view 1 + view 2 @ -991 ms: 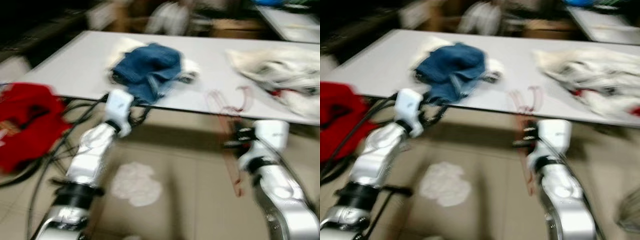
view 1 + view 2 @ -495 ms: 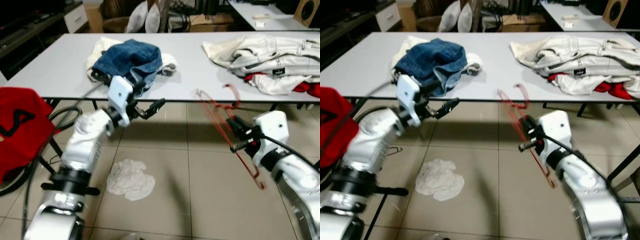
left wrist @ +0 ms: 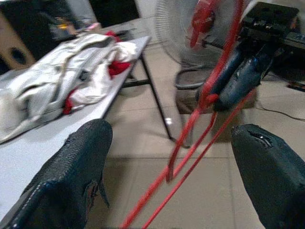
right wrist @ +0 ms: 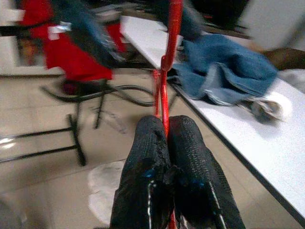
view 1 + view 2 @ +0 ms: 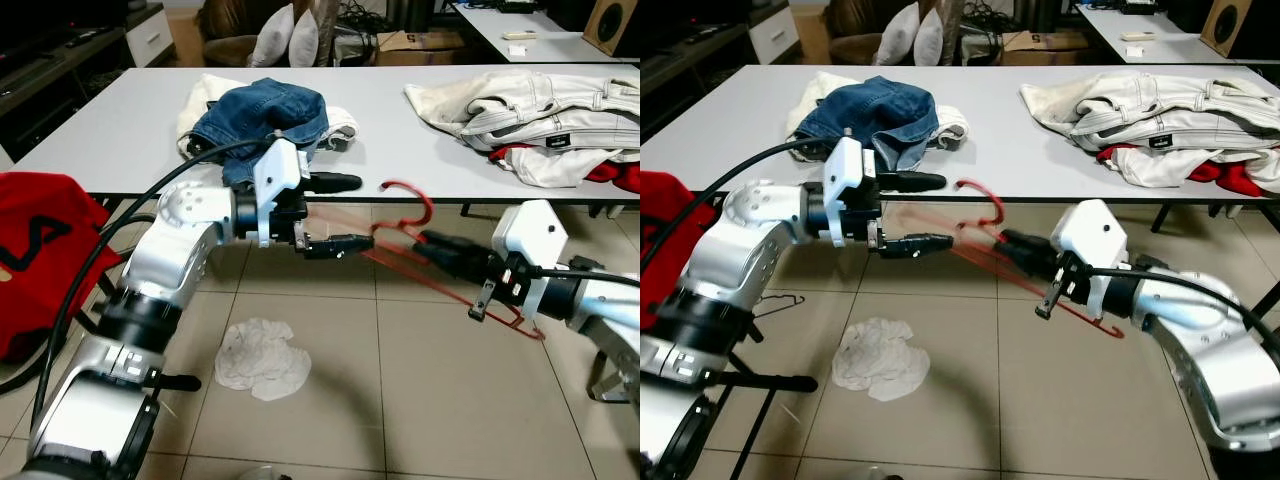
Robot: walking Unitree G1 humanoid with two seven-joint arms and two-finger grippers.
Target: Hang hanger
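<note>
Two grippers mid-handover: right gripper pinches red hanger below the near table edge; left gripper gapes wide around it (untouched). Next, probably: close left.

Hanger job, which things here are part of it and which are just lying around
Part of the job:
red hanger
right gripper, shut on the hanger
left gripper, open beside its hook

Lying about:
jeans
white jacket
table
rag on the floor
red cloth
</note>
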